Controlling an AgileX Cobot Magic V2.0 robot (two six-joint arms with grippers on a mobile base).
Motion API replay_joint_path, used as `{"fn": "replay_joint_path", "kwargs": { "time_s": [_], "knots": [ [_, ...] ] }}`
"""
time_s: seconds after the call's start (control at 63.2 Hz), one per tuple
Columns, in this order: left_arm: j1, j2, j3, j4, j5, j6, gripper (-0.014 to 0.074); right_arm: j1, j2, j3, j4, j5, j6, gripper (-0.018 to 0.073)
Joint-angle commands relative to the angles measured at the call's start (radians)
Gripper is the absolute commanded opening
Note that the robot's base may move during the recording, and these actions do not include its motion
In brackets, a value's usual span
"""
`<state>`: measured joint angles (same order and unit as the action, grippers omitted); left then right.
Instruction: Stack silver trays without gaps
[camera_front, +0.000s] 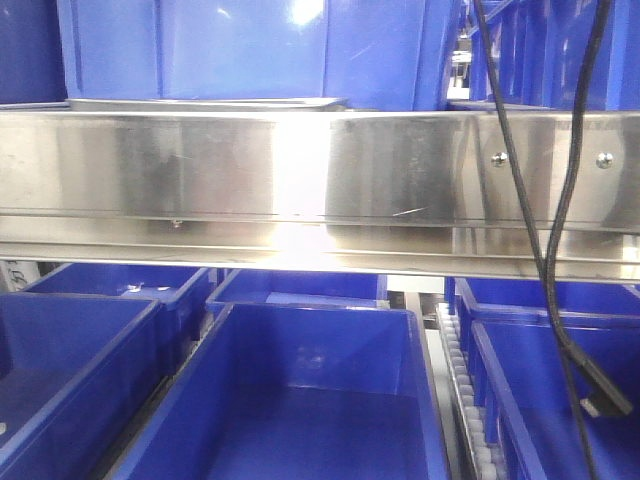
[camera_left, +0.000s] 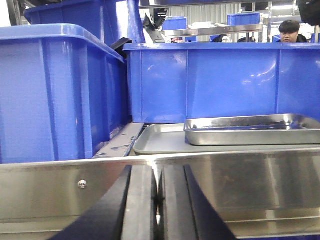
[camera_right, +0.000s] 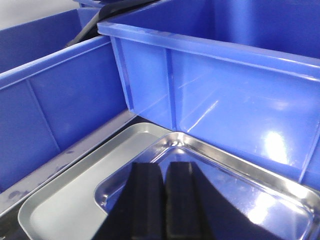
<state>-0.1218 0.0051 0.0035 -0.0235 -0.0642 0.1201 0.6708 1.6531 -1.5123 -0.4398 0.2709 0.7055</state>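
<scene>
Two silver trays lie behind the steel rail. The lower, flatter silver tray (camera_left: 160, 142) (camera_right: 65, 205) carries a smaller, deeper shiny silver tray (camera_left: 250, 130) (camera_right: 240, 185), which sits toward its right side and leaves the left part bare. A thin tray edge (camera_front: 200, 102) shows above the rail in the front view. My left gripper (camera_left: 158, 197) is shut and empty, low in front of the rail. My right gripper (camera_right: 164, 167) is shut, with its fingers over the upper tray's near left part. Contact with the tray cannot be told.
A long steel rail with screws (camera_front: 300, 170) (camera_left: 260, 185) runs across in front of the trays. Deep blue bins (camera_left: 50, 90) (camera_right: 225, 85) stand close to the left of and behind the trays. More blue bins (camera_front: 300, 400) sit below the rail. A black cable (camera_front: 545, 250) hangs at the right.
</scene>
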Motion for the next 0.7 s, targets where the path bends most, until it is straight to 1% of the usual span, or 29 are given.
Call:
{"fn": "replay_joint_path", "kwargs": {
  "time_s": [0.0,0.68],
  "knots": [
    [0.001,-0.005,-0.003,-0.024,-0.01,0.027,0.0002,-0.001,-0.011,-0.002,-0.012,-0.025,-0.005,-0.0075],
    [0.001,-0.005,-0.003,-0.015,-0.01,0.031,0.0002,-0.001,-0.011,-0.002,-0.012,-0.025,-0.005,-0.0075]
  ]
}}
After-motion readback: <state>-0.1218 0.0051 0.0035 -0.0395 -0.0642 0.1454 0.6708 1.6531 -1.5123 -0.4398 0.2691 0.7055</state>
